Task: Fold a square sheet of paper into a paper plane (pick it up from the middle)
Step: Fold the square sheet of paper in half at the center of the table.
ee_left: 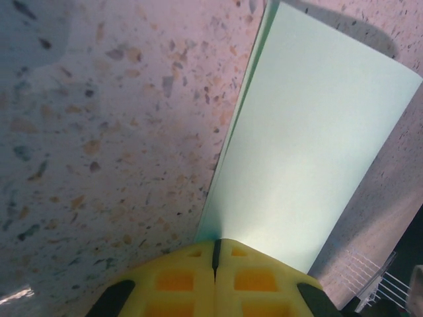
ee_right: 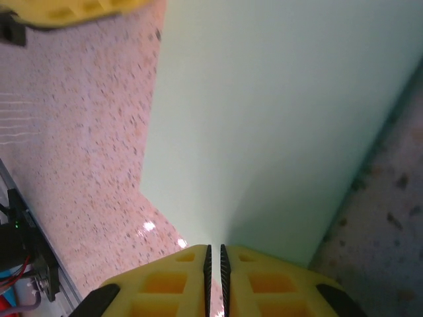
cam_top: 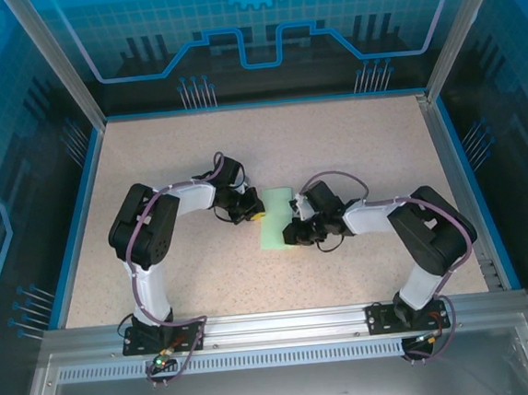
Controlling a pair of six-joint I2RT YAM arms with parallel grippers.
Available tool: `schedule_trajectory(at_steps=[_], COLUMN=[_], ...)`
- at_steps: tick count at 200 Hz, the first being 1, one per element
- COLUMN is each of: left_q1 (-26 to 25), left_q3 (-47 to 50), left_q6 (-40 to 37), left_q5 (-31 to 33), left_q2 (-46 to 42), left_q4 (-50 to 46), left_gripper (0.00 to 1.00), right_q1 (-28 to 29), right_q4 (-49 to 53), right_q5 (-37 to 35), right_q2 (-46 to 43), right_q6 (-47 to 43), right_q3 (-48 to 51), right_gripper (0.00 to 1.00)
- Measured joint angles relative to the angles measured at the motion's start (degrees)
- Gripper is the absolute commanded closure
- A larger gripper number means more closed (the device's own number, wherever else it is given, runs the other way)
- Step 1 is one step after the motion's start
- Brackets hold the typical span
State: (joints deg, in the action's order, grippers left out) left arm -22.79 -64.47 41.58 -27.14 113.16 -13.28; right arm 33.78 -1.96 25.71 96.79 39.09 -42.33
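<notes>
Yellow fingertips of the left gripper [ee_left: 215, 246] sit pressed flat together at the bottom edge of its wrist view, with no gap between them. The square sheet of paper [ee_left: 310, 152] runs from the upper right of that frame down to the tips. Its near end is hidden beneath them, so it may be pinched or only pressed on; I cannot tell which. Along the sheet's left edge two layers show, one just over the other, and its far corner is cut off by the top of the frame.

The right gripper [ee_right: 213, 249] is slightly open on the sheet's near edge, which disappears between the tips at the bottom centre. The pale green surface there is blurred, and no crease can be made out. A yellow finger [ee_right: 73, 10] crosses the upper left corner, mostly cut off.

From above, the paper lies as a narrow rectangle at centre frame on the speckled table [cam_top: 352, 144]. The grippers cover its left and lower right edges.
</notes>
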Motion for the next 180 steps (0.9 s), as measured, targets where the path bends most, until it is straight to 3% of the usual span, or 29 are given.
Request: schedule_trajectory(at_steps=[39,88,131,180], left_q1=[0.00,0.00,-0.02,-0.11], left_q3=[0.00,0.00,0.00,-0.72], left_q6=[0.00,0.00,0.00,-0.02], left_q5=[0.00,-0.02,-0.11,-0.04], left_q2=[0.00,0.04,0.04,0.09], left_q4=[0.00,0.00,0.02,-0.90], left_gripper=[0.97,0.97,0.97,0.94], right_q1=[-0.61,0.35,1.57,2.27], right_q4=[-0.55,-0.24,-1.29,8.52], right_q5=[-0.20,-0.59,-1.42,-3.91], right_q2=[6.27,8.50,2.60,-5.18], right_q6=[-0.81,-0.83,-1.18,-2.01], right_q3=[-9.20,-7.54,-0.24,2.14], right_gripper=[0.86,0.86,0.86,0.85])
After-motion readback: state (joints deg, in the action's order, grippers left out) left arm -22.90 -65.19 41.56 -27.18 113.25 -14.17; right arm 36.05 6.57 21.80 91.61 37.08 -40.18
